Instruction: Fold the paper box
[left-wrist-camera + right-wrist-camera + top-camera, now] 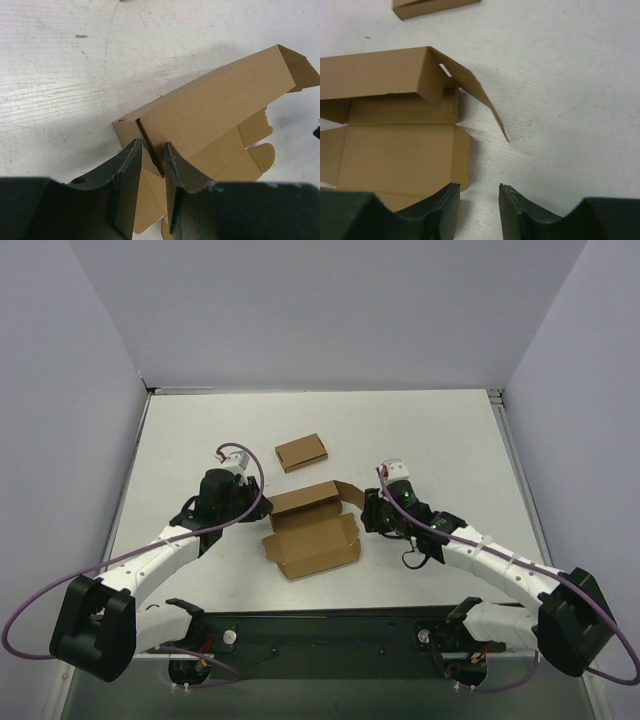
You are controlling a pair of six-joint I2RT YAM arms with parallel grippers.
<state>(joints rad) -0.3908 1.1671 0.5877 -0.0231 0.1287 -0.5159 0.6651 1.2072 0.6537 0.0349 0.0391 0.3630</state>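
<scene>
Mid-fold on paper box (312,530), half-formed at table (450,440) centre, w/ L gripper (151,145) part open at its left end wall (145,134) & R gripper (478,186) spread, empty, near loose right flap (475,95); next prob. calls for tucking that flap in.

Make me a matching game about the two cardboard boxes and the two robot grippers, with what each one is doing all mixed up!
Things:
1. paper box
2. small flat box
3. left gripper
4. right gripper

States:
A. jaws open, nothing between them
B. lying flat by itself, touched by nothing
C. jaws part open at a cardboard wall
D. half folded, flaps still sticking out

Pairs: 1-D, 2-B, 3-C, 4-A
</scene>
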